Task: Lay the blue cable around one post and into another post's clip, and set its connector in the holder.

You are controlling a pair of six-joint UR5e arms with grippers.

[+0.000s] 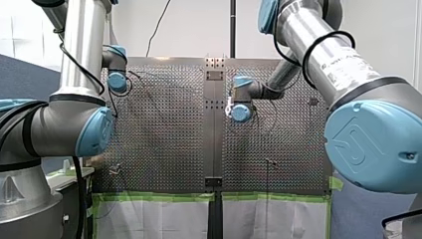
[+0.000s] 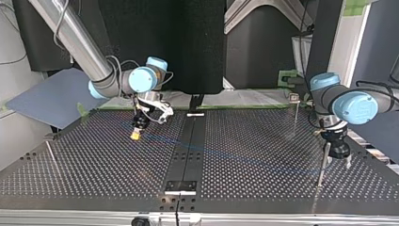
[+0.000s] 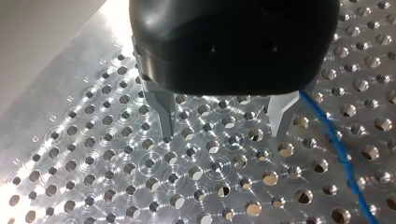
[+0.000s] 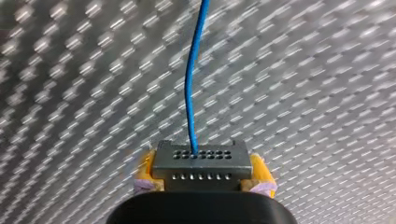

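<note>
Blue cable runs out of a grey connector, which my right end effector pinches between its yellow pads over the perforated table. In the top view the cable shows as a faint blue line across the table, from that end effector toward the thin post close to my left end effector. The left one has its metal fingers spread with nothing between them, tips low over the table. The cable lies on the table just beside one finger, outside the gap.

By my judgement the task is at an early stage. The connector is grasped, and that is all that looks done. I cannot tell whether the cable touches the near post, and nothing shows it wrapped around it. A second post, with what may be a clip at its top, stands further back, and no cable reaches it. A third post stands at the top view's left, well apart from the cable. The holder I cannot pick out with confidence. Routing, clipping and seating the connector all remain.
</note>
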